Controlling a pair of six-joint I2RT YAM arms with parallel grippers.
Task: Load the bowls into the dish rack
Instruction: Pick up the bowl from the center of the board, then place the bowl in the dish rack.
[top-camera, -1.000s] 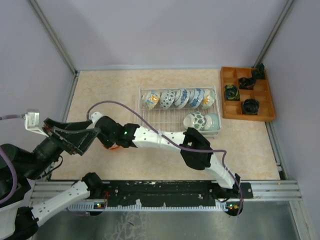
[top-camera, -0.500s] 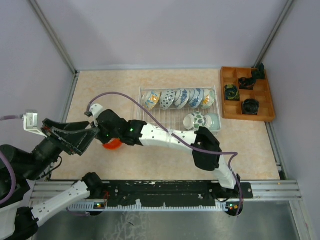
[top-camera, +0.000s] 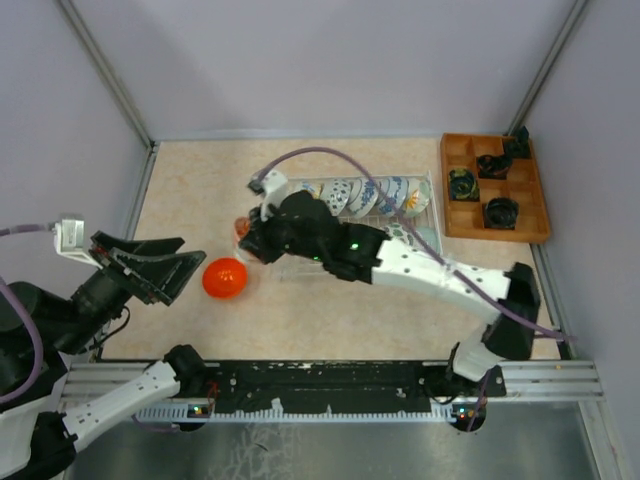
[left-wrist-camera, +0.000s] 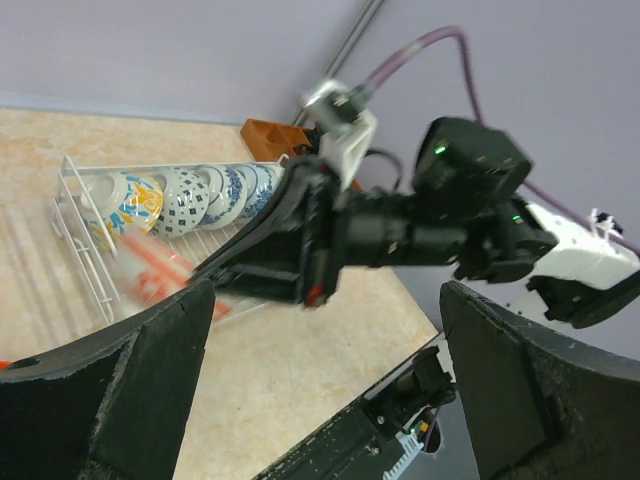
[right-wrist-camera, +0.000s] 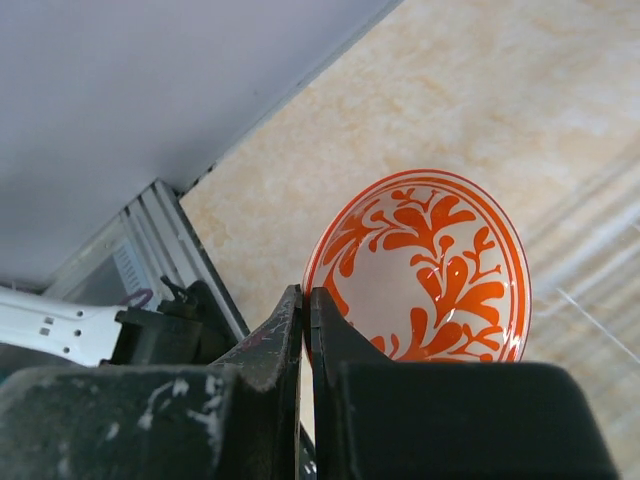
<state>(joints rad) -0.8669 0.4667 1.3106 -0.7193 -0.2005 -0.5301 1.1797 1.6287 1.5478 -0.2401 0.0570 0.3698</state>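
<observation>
Beige stone-look surface (top-camera: 200, 190) with grey walls on three sides; the dish rack (left-wrist-camera: 82, 255) sits towards the far right. A row of blue-patterned bowls (top-camera: 375, 195) stands on edge along its back.

My right pincer (right-wrist-camera: 305, 310) is closed on the rim of a white bowl with orange leaf swirls inside (right-wrist-camera: 420, 265). I hold it just beside the rack's left end, not yet in it. My left pincer (top-camera: 185, 255) is wide open with nothing in it, and it points level, with a solid orange bowl (top-camera: 224, 278) lying on the surface well below and off to the side.

The grip worries me most. I have only a thin pinch on one edge, so the bowl hangs off to one side, and I judge that a quick turn of the wrist could swing it or let it slide out. The rack's raised wire wall stands between me and a free slot. If I come in too low, the bowl clips the wire. If I come in too far back, I knock the standing row over. My arm also reaches across my left side, so moving the left arm now risks a bump.
</observation>
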